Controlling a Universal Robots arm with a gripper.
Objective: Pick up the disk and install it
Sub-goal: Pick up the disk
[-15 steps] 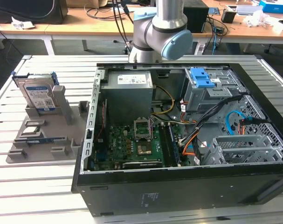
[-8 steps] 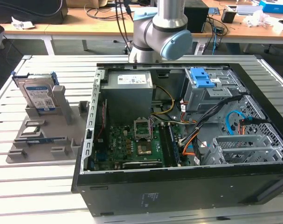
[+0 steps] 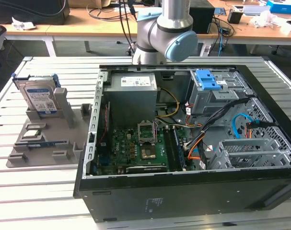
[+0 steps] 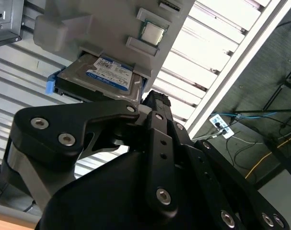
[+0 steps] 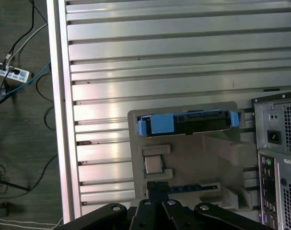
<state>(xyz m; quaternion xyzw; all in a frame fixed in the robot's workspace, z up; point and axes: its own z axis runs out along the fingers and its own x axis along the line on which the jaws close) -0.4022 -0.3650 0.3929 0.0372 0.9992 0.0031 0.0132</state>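
In grey holder (image 3: 64, 110): one disk (image 3: 40, 97), one chip (image 5: 153, 165).

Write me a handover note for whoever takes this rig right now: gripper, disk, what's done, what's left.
Gripper: not holding the disk; hangs over the grey holder tray, apart from the disk.
Disk: upright on its edge in that tray, at the exterior view's left, outside the open computer case.
Done: nothing yet.
Left: both the pickup and the install.
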